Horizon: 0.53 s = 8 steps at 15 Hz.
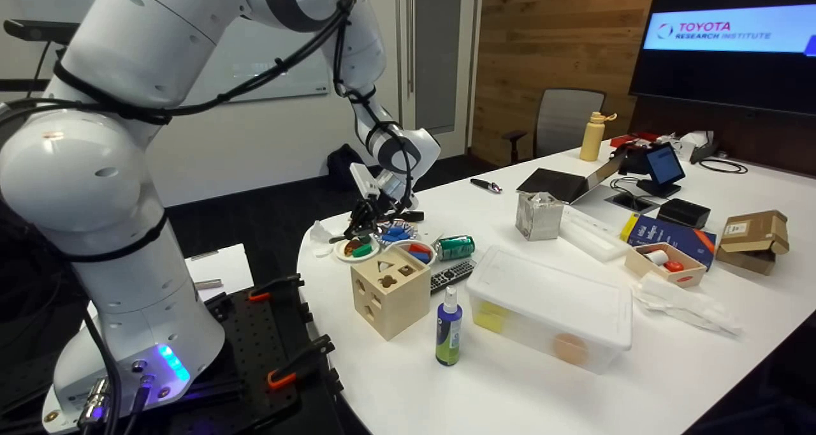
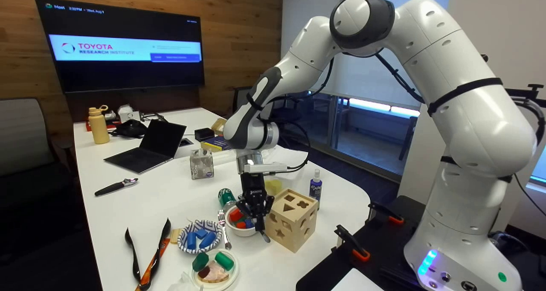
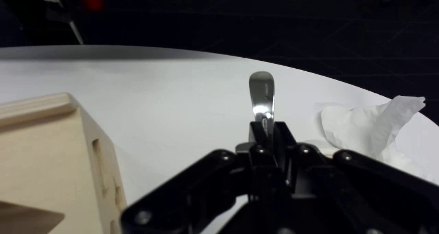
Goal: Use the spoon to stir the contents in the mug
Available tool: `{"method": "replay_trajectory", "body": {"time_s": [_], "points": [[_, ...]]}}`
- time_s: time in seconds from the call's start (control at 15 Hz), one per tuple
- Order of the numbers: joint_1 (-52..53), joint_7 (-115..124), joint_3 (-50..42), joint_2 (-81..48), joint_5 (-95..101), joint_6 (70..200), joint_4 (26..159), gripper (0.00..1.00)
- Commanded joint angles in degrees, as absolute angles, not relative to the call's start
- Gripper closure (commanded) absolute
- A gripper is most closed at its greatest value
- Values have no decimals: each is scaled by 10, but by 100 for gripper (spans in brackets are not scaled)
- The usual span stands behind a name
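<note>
- Because stirring calls for reach, the claw [image 3: 267, 133] pinches the spoon [image 3: 262, 90] partway along, its jaws narrow on the metal, one end left free.
- That end, probably the handle, points at the curved edge of the table [image 1: 523, 397]; the rest is hidden behind the claw.
- I cannot pick out a mug; the likeliest vessel is the white bowl [image 2: 239, 232], near the claw and the same curved edge, its red and blue blocks [image 2: 236, 215] perhaps standing in for contents.
- Between cube [image 2: 294, 231] and plate [image 2: 232, 273] the claw hangs above the table, seemingly so that the spoon clears the rims before it dips.
- Shiny, smooth and thin, the spoon flares to a flat, rounded tip and may twist in so small a grip.
- Toward the table's long edge, the banded bowl [image 2: 182, 239] holds blue blocks [image 2: 207, 240], while the plate carries green blocks [image 2: 224, 261], likely sorted by colour.
- The cube is pale wood with cut-out shapes; its flat sides could block a wide swing.
- Right by the curved edge lies a napkin [image 3: 363, 131], crumpled and thin.
</note>
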State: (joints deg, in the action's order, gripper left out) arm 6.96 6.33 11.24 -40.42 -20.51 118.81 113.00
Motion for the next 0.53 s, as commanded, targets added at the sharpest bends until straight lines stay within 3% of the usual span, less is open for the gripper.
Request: {"method": "replay_trajectory", "body": {"time_s": [0.0, 0.47], "points": [[49, 13, 103, -470, -194, 1107, 1051, 97], [55, -2, 89, -598, -163, 988, 880, 97]]}}
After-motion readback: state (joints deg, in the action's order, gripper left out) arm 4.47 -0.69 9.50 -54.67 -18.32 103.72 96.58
